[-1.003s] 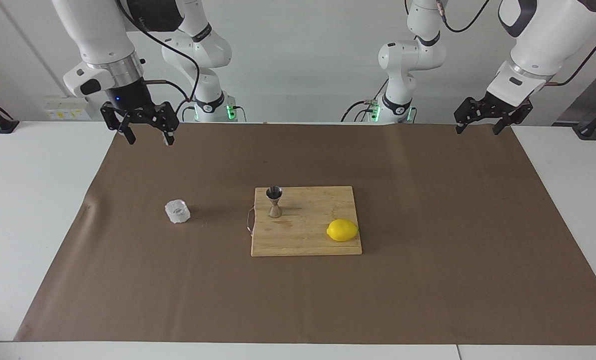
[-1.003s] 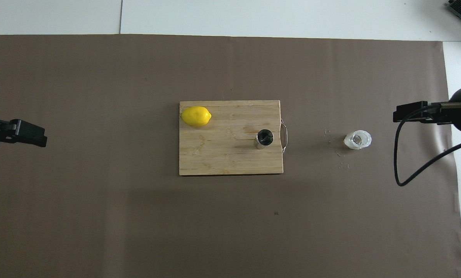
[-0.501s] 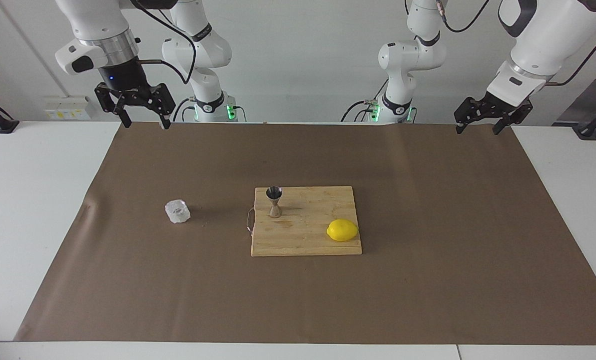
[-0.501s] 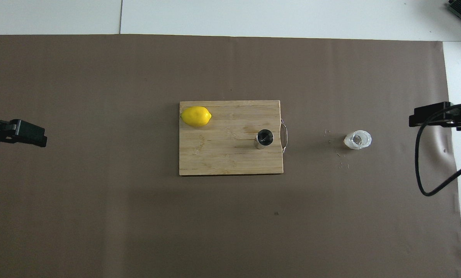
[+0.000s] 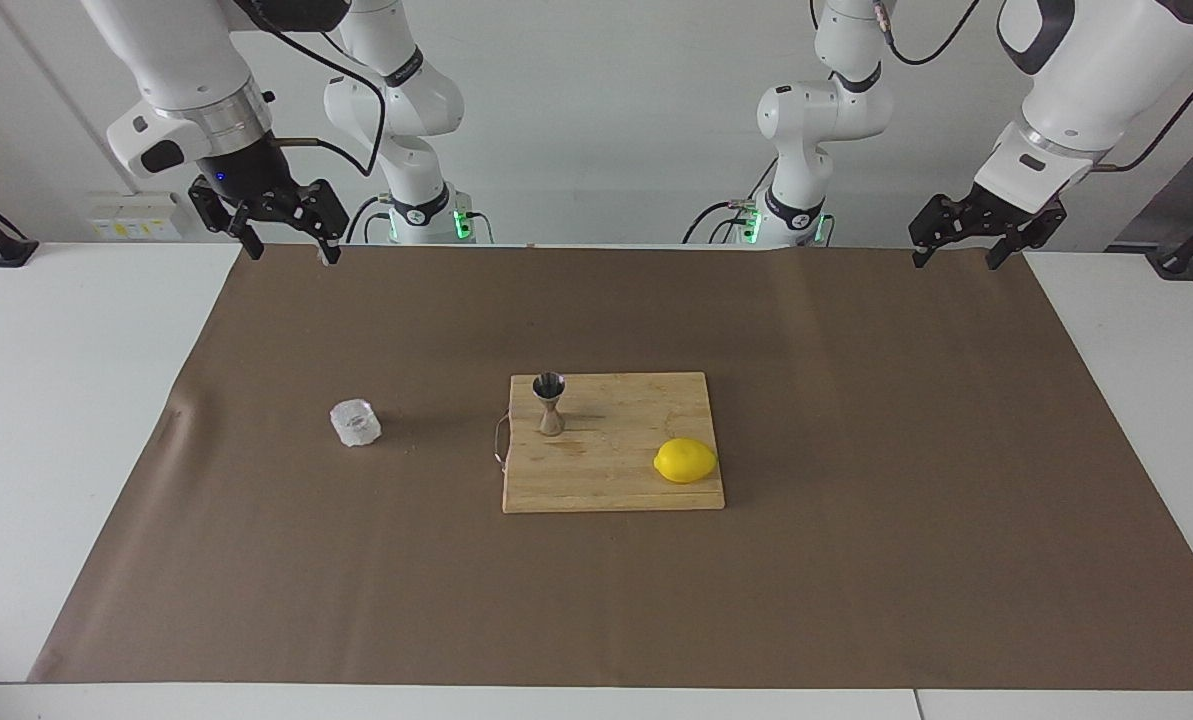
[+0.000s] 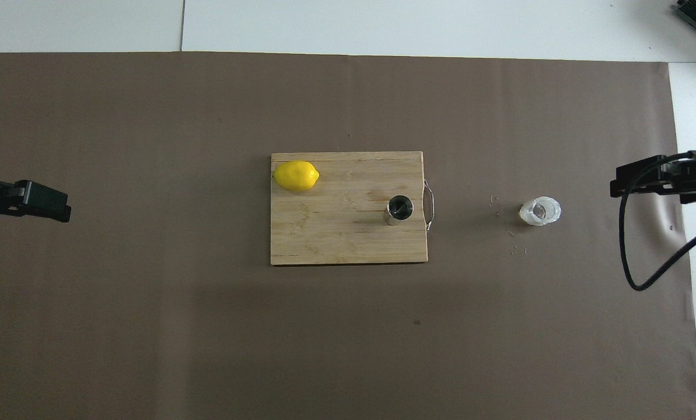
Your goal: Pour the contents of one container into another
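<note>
Faceted glass cup (image 5: 355, 422) upright on brown paper (image 5: 856, 560), at nine o'clock of steel jigger (image 5: 549, 403) on cutting board (image 5: 611, 480), lemon (image 5: 685, 461) at board's five o'clock corner, right claw (image 5: 285, 241) spread above bench (image 5: 66, 400) edge, left claw (image 5: 959, 250) spread, waiting.

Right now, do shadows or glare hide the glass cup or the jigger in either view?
Facing view: glass cup and jigger throw soft shadows, both readable. Overhead view: a broad darker band crosses the brown paper nearer the robots, missing both; the cup's facets look bright and its contents cannot be made out.
</note>
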Controlling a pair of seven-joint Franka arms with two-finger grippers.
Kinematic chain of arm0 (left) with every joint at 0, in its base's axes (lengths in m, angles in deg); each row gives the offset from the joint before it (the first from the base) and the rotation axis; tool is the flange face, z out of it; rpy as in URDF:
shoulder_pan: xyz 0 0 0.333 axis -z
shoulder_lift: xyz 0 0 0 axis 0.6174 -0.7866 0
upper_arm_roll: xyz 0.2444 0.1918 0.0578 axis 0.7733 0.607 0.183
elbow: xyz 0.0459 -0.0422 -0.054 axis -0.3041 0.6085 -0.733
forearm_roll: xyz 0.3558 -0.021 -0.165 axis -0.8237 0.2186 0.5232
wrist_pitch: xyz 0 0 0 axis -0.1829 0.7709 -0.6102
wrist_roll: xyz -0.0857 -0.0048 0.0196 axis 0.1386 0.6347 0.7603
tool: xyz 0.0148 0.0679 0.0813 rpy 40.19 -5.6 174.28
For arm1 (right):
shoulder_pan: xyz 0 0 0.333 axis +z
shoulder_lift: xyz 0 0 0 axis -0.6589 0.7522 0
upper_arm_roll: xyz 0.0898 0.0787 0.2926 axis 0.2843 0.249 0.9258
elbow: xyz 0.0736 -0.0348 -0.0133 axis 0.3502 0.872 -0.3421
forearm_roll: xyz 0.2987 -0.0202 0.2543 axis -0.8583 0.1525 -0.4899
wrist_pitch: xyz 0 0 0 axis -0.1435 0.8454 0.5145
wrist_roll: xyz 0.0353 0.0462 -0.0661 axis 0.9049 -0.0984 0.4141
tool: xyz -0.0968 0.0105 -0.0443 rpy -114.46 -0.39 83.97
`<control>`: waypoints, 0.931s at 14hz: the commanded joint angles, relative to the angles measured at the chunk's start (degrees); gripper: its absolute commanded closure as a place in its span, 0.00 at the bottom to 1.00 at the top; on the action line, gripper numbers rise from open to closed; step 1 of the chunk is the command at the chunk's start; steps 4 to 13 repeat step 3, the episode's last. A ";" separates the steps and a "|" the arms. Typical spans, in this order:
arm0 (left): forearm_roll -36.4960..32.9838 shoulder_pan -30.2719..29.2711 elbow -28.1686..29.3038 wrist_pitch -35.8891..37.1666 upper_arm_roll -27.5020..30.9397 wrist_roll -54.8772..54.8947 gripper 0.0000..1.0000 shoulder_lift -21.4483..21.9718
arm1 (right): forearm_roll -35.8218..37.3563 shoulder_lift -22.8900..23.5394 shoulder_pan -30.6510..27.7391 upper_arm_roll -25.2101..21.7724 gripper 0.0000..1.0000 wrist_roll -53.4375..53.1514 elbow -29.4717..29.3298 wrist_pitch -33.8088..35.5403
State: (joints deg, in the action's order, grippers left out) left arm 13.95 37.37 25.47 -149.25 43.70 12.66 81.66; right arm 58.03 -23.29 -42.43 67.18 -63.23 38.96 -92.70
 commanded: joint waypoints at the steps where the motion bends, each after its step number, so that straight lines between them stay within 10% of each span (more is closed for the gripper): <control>1: 0.62 -0.12 1.63 0.12 0.12 -0.26 0.00 1.57 | 0.81 -1.20 -0.45 0.47 0.00 -0.77 1.44 -0.98; 13: 0.53 -0.12 1.63 0.12 0.12 -0.26 0.00 1.57 | 0.81 -1.20 -0.37 0.47 0.00 -0.94 1.52 -0.98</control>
